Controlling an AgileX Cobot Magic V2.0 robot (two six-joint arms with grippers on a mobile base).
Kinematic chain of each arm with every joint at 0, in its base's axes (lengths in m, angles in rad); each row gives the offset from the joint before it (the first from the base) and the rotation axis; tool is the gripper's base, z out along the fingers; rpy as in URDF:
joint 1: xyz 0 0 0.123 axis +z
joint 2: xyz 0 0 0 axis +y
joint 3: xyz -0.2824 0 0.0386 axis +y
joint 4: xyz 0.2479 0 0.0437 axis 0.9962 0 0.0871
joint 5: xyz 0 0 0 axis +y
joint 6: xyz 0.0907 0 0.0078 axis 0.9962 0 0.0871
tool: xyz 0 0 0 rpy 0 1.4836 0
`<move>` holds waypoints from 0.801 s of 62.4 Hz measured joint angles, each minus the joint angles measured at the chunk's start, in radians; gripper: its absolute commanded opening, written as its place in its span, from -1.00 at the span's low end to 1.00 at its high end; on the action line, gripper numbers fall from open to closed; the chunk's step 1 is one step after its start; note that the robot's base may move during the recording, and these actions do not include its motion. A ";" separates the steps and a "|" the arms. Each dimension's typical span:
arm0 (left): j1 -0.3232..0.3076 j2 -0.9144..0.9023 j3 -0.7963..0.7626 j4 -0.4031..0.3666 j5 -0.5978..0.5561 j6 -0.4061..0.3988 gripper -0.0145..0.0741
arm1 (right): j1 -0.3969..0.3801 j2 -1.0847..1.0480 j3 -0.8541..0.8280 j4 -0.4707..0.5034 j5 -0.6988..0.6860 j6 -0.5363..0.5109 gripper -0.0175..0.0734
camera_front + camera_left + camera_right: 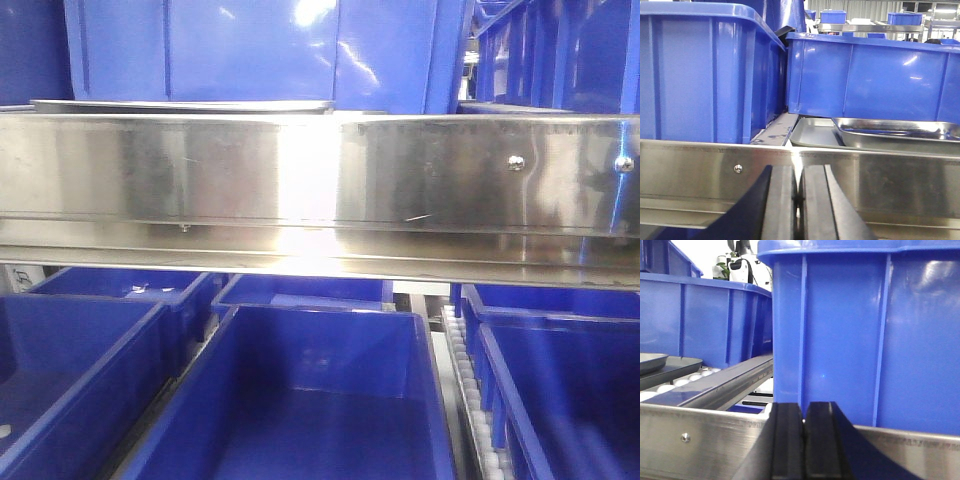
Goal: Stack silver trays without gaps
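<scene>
Left gripper (798,200) pads pressed together, empty, just below shelf rail (700,162); right gripper (804,440) same. Silver trays (900,132) sit behind the rail, upper one skewed on lower tray (812,135). Suggest: spread jaws, clear rail, square rims before nesting.

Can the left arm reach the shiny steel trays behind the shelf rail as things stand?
Probably yes: the left gripper, shut, sits just before the polished steel rail; the silver trays lie uncovered beyond it.
</scene>
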 measured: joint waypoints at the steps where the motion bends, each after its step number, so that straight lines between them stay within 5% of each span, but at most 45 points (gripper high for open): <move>1: 0.000 0.000 0.000 0.000 0.000 0.000 -0.66 | 0.000 0.000 0.000 0.000 0.000 -0.002 -0.79; 50: 0.000 0.000 0.000 0.000 0.000 0.000 -0.66 | 0.000 0.000 0.000 0.000 -0.004 -0.004 -0.79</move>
